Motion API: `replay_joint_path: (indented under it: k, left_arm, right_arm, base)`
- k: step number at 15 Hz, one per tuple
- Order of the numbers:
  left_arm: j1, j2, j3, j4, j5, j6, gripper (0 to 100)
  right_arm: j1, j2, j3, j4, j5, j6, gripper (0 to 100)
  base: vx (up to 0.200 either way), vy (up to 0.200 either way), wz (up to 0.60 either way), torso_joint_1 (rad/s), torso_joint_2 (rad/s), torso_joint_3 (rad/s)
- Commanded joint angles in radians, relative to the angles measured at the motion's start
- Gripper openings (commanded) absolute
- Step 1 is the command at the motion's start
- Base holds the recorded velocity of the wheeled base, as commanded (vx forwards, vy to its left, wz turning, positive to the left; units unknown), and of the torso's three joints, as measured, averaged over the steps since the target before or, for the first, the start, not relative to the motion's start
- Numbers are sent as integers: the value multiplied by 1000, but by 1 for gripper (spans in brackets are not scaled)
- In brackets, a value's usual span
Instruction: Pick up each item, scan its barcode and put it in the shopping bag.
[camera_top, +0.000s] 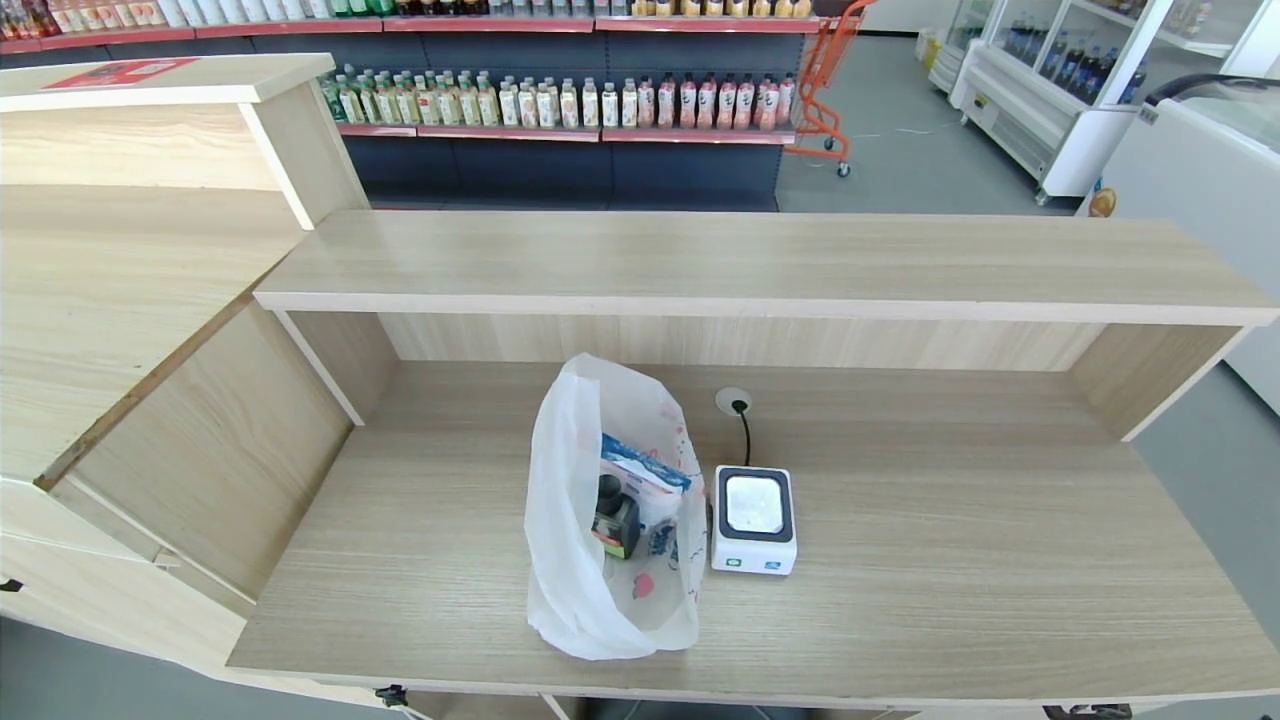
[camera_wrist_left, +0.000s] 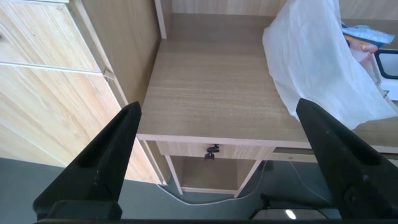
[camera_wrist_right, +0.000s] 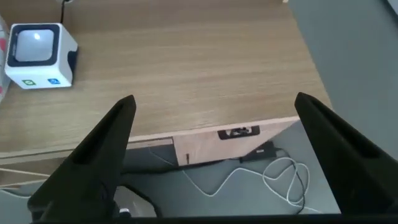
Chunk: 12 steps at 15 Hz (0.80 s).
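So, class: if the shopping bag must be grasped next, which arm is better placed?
Probably left: the open left gripper is near the shopping bag, while the open right gripper faces the scanner, which stands between it and the bag.

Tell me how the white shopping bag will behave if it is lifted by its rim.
Probably floppy: the shopping bag is thin, creased film that slumps on the counter. It would likely sag under the dark container and blue packet inside. Pushed, it may crumple rather than slide.

Bright even light, soft shadows, bowed edges
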Motion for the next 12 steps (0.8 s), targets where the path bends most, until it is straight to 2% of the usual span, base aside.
replay_joint_path:
  k: [1, 2, 4, 5, 12]
  left_arm:
    - [0, 0, 0, 0, 0, -1, 100]
    - [0, 0, 0, 0, 0, 0, 100]
    - [0, 0, 0, 0, 0, 0, 100]
    - [0, 1, 0, 0, 0, 0, 100]
    - [0, 0, 0, 0, 0, 0, 100]
  right_arm:
    - [45, -269, 6, 124, -80, 53, 100]
    - [45, -270, 7, 121, -47, 52, 100]
    - [45, -270, 12, 136, 98, 53, 100]
    - [44, -269, 4, 172, 105, 56, 100]
    - [44, -272, 4, 172, 107, 50, 100]
  base:
    - [0, 0, 0, 0, 0, 0]
    - [0, 0, 0, 0, 0, 0]
    - [0, 0, 0, 0, 0, 0]
    - [0, 0, 0, 0, 0, 0]
    - [0, 0, 0, 0, 0, 0]
